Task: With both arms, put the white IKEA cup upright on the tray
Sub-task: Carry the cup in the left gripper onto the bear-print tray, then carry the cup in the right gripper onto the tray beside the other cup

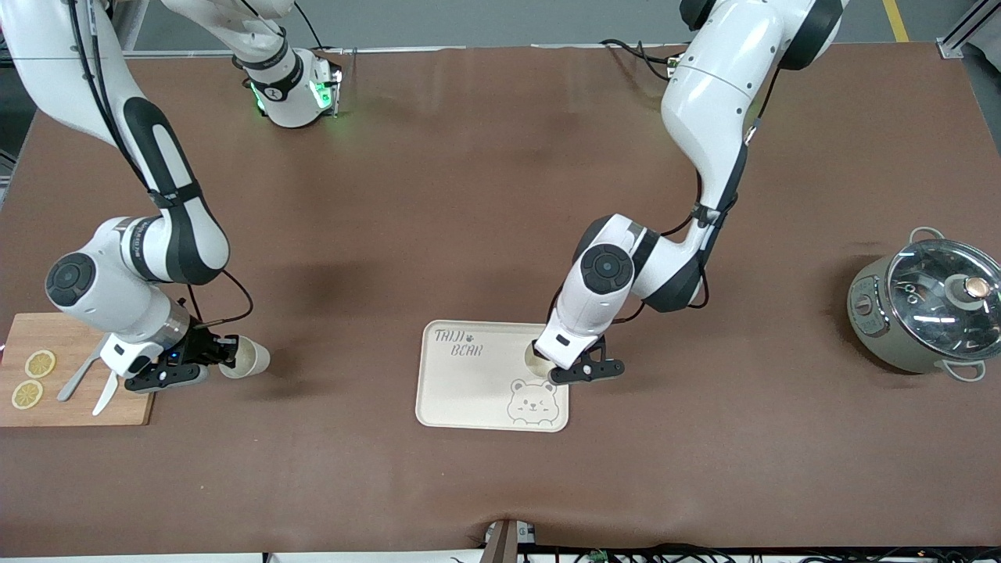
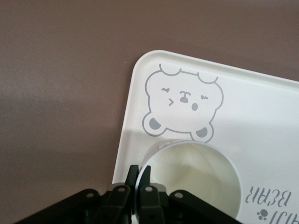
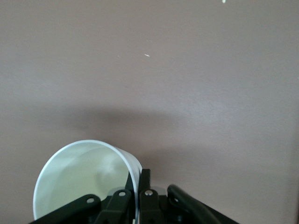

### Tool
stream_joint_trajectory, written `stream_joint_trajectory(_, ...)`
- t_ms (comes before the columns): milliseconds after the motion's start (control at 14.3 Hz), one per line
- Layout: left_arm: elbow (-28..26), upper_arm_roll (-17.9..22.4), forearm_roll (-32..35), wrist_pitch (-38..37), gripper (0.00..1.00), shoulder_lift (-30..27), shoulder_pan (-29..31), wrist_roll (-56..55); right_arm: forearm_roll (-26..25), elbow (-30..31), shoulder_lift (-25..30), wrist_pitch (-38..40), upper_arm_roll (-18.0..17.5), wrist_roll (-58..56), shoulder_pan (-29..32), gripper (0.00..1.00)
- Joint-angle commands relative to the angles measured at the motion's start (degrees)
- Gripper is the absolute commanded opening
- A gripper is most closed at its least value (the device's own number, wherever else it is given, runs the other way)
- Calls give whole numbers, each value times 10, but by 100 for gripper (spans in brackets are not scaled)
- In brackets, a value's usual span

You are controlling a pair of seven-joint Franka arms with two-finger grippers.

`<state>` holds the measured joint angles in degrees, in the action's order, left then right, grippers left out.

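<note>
Now we are seeing two white plastic cups. The left gripper (image 1: 580,367) is pinching the rim of one white cup (image 2: 191,179), standing upright on the cream tray w/ the bear face (image 1: 469,391), near the tray's edge toward the left arm's end. The right gripper (image 1: 227,353) is pinching the other white cup (image 1: 246,356), tilted over the brown table mat (image 1: 469,195), beside the wooden cutting board (image 1: 74,407) w/ lemon slices (image 1: 33,379).
</note>
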<state>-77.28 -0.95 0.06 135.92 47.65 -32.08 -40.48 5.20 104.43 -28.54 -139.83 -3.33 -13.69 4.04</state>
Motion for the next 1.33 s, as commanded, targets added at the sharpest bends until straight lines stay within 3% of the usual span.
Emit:
stream_joint_trajectory(0,16,10,12,5,0,12,-11,-17,12,-37,12,66,-5,42,-10,0)
stream_joint_trajectory(560,13,10,19,19,0,18,-11,-20,10,-131,21,159,-4,304,-136,0)
stream_joint_trajectory(770,13,9,19,20,0,21,-11,-20,2,-156,10,157,-3,408,-187,0)
stream_joint_trajectory(911,13,10,20,20,21,21,-11,-19,2,-171,-6,152,-1,466,-216,0)
stream_joint_trajectory(1051,13,9,20,21,24,22,-11,-19,-14,-188,-26,150,1,519,-243,0)
stream_joint_trajectory(1121,13,9,20,22,30,22,-10,-19,-30,-201,-39,149,1,551,-255,0)
stream_joint_trajectory(1261,13,9,20,22,54,22,-11,-19,-55,-225,-65,148,1,611,-278,0)
